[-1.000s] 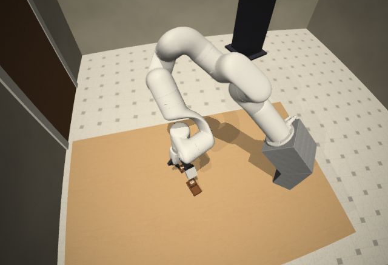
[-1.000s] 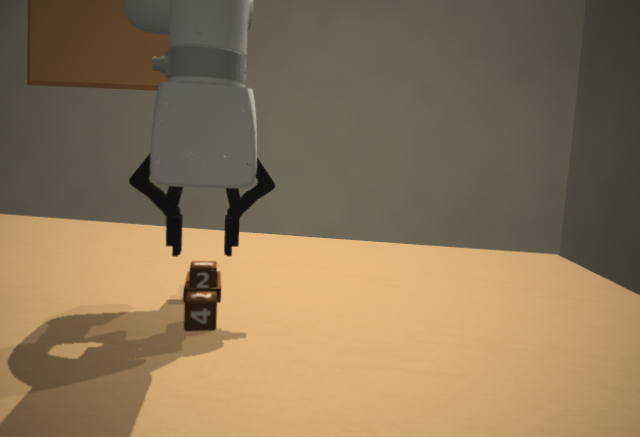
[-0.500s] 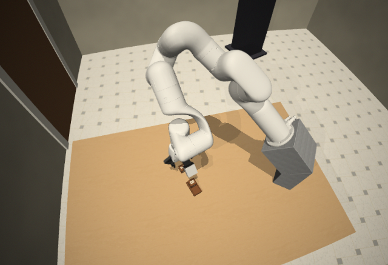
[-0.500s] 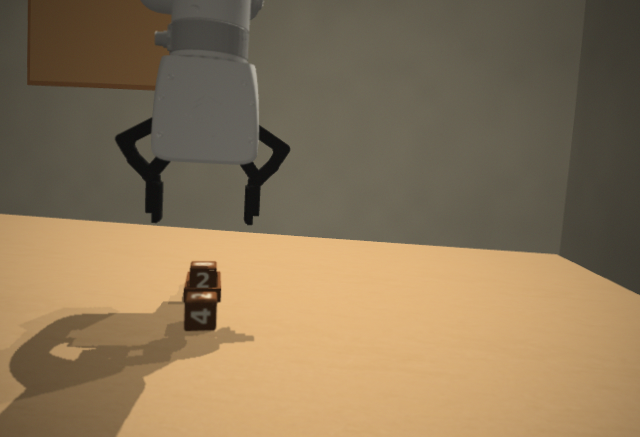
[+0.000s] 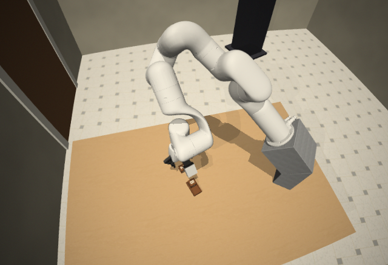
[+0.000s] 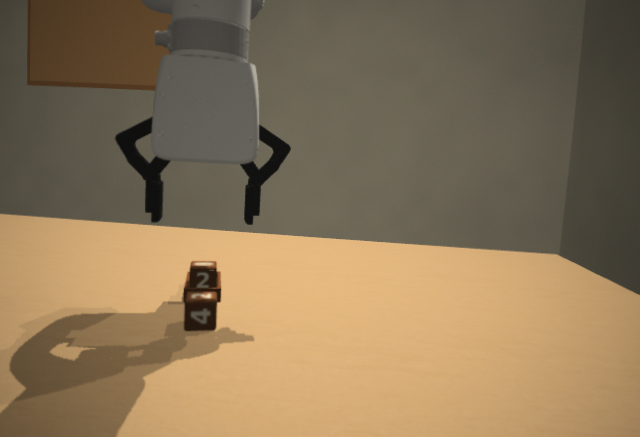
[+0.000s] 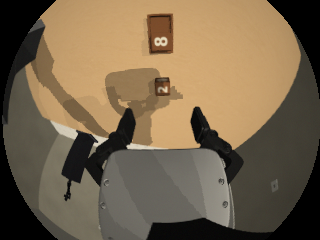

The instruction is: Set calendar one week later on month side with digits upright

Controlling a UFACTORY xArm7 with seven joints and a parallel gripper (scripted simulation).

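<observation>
The brown tray (image 7: 160, 30) lies flat on the table and also shows in the top view (image 5: 194, 187). One cube (image 7: 160, 42) stands in the end of the tray nearest my gripper, with an 8 on top. In the exterior view this cube (image 6: 200, 313) shows a 2 on its side. The second cube (image 7: 162, 86) stands on the table outside the tray, a short gap from that end. It shows a 4 in the exterior view (image 6: 203, 278). My gripper (image 6: 201, 217) is open and empty, well above the loose cube. The month's name is not visible.
The grey base block (image 5: 290, 155) of the arm stands at the table's right edge. A black pillar (image 5: 255, 14) stands on the floor behind the table.
</observation>
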